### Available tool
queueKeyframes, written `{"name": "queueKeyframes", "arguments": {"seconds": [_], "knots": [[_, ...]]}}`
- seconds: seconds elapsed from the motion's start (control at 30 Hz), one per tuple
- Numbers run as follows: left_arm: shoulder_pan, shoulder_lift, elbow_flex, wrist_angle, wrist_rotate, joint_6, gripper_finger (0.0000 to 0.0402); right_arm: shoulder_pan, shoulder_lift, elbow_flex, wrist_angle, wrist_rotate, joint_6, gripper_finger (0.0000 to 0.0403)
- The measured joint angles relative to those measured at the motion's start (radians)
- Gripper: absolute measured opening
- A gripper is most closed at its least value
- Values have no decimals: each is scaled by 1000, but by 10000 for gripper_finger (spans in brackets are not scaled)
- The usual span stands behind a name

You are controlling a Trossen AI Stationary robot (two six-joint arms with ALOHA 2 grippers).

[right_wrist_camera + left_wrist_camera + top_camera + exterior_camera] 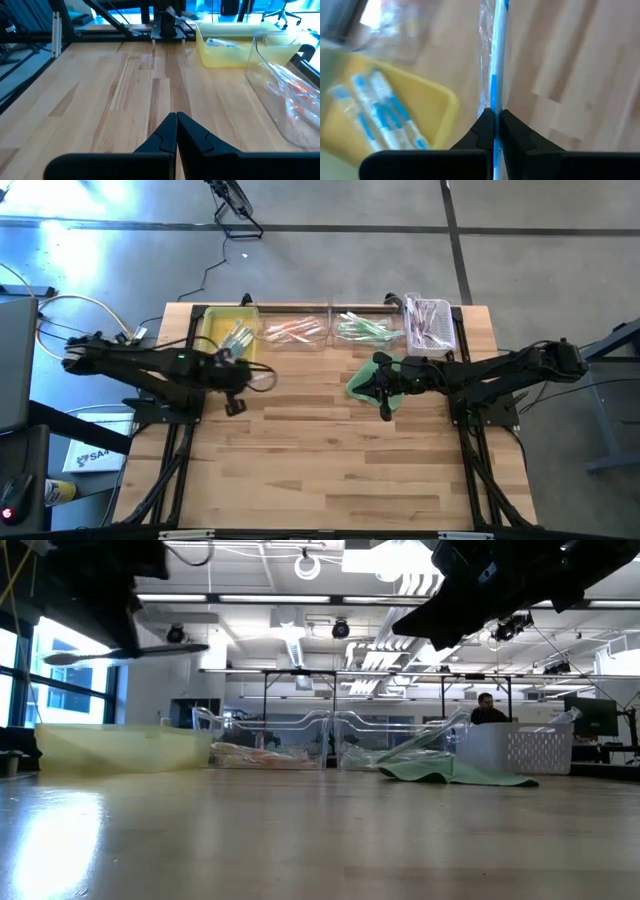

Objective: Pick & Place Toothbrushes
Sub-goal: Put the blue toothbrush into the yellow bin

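Here the left gripper (495,131) is closed tight on one wrapped blue toothbrush (499,55), pinching it near its middle so that a good length juts out on both sides of the fingertips, held in the air just beside the yellow bin (232,332). The likeliest trouble, judging from this grip, is the glossy wrapper sliding between the fingers, or either free end swinging and catching the bin's wall, so that the brush lands on the wooden table (330,470) instead. The yellow bin beside the gripper holds a few wrapped brushes with blue parts (385,112). Farther along the same row, a clear tray (297,330) holds brushes with pink or orange parts, the next clear tray (364,330) holds green ones, and a white basket (430,323) at the far end holds pinkish ones. The right gripper (176,131) waits closed and empty above a green cloth (365,383), well apart from the left.
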Motion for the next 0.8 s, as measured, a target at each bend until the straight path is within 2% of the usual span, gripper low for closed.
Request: {"name": "queueKeyframes", "arguments": {"seconds": [0.37, 0.57, 0.8], "knots": [[1, -418, -203, -35, -442, -210, 7, 0, 0, 0, 9, 0, -25, 2], [1, -530, -246, -42, -510, -237, 8, 0, 0, 0, 33, 0, -26, 2], [1, -537, -247, -69, -585, -264, 8, 0, 0, 0, 59, 0, -48, 2]]}}
